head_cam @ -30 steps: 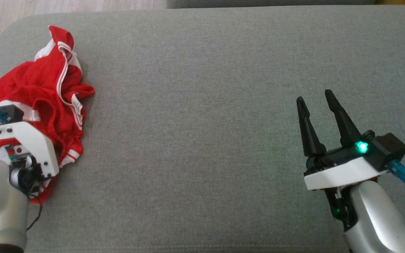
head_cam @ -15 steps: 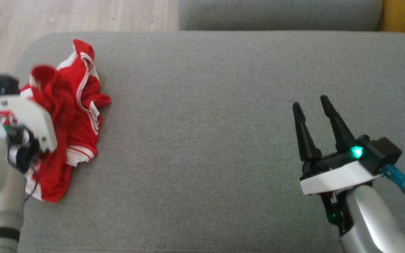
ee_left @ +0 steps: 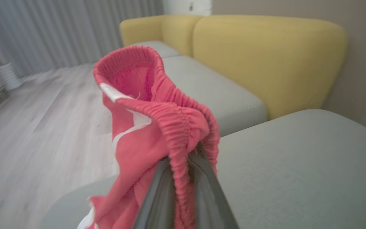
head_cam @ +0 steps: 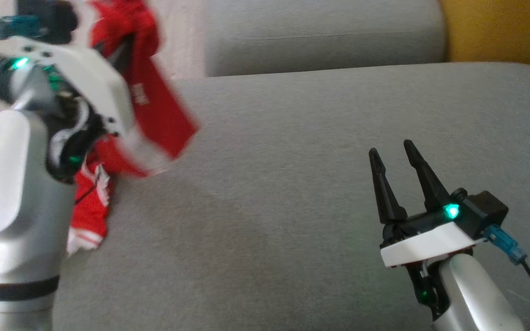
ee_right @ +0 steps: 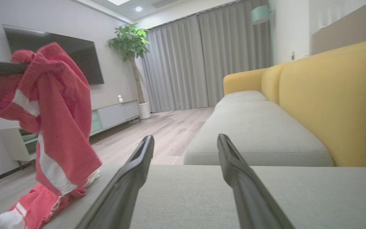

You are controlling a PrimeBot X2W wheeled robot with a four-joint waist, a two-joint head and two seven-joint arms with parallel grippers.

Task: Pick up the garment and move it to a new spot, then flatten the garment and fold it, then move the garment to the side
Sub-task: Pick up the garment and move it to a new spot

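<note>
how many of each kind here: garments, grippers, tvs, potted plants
red garments: 2
grippers: 2 (left gripper, right gripper)
TV: 1
potted plant: 1
total: 6

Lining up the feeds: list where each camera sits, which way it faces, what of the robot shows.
Head view: on the head, looking down at the grey cushion; shows left arm and open right gripper.
Left wrist view: along the left gripper, shut on the garment, toward the yellow sofa.
Right wrist view: along its own open fingers, facing the sofa.
Shared: both wrist views show garment and sofa.
</note>
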